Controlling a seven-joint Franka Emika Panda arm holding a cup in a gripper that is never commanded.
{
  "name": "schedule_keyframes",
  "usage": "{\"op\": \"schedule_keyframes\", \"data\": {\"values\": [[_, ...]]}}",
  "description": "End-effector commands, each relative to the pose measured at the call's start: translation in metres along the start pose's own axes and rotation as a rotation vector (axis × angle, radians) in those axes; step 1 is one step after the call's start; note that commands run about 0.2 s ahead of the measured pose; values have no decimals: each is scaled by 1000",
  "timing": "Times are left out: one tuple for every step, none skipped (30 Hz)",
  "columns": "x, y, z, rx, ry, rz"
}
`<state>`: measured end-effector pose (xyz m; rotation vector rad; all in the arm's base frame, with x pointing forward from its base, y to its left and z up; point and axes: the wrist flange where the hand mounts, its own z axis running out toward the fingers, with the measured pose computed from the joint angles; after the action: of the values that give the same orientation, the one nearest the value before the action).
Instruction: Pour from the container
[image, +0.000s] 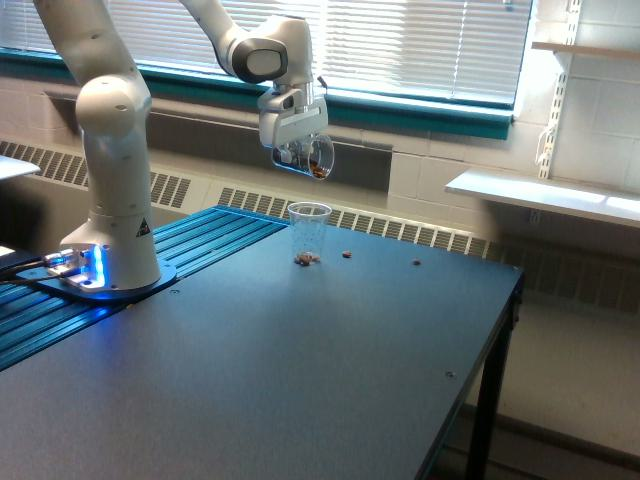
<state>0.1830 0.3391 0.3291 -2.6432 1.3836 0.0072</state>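
Clear plastic, the container (316, 157) hangs in the upper centre of the frame, tipped on its side with its mouth toward the exterior view's right and brown bits near its rim. White gripper (297, 152) fingers are pinched on its wall. Below it a second clear cup (309, 231) stands upright on the dark table (300, 380), brown pieces at its base. Two stray pieces (347, 254) lie on the tabletop to the cup's right.

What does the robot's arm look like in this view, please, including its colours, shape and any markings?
The arm is glossy white with thick rounded segments and dark grey joint caps. Its round base glows blue, with a small warning triangle above. The pincer is a boxy white-grey block.
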Motion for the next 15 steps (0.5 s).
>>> {"op": "schedule_keyframes", "data": {"values": [[3, 2, -2, 2, -18, 29], [3, 3, -2, 1, -21, 31], [4, 2, -3, 3, -22, 35], [6, 1, -3, 3, -23, 39], [7, 1, -4, 2, -24, 42], [8, 2, -4, 1, -26, 44], [9, 2, -4, 0, -28, 48], [10, 2, -4, -2, -30, 51], [10, 3, -4, -3, -32, 53], [11, 3, -4, -5, -33, 56], [12, 4, -4, -6, -33, 60], [14, 4, -3, -6, -32, 63], [15, 4, -4, -6, -32, 67], [17, 3, -4, -5, -31, 71], [18, 3, -4, -7, -32, 76]]}}
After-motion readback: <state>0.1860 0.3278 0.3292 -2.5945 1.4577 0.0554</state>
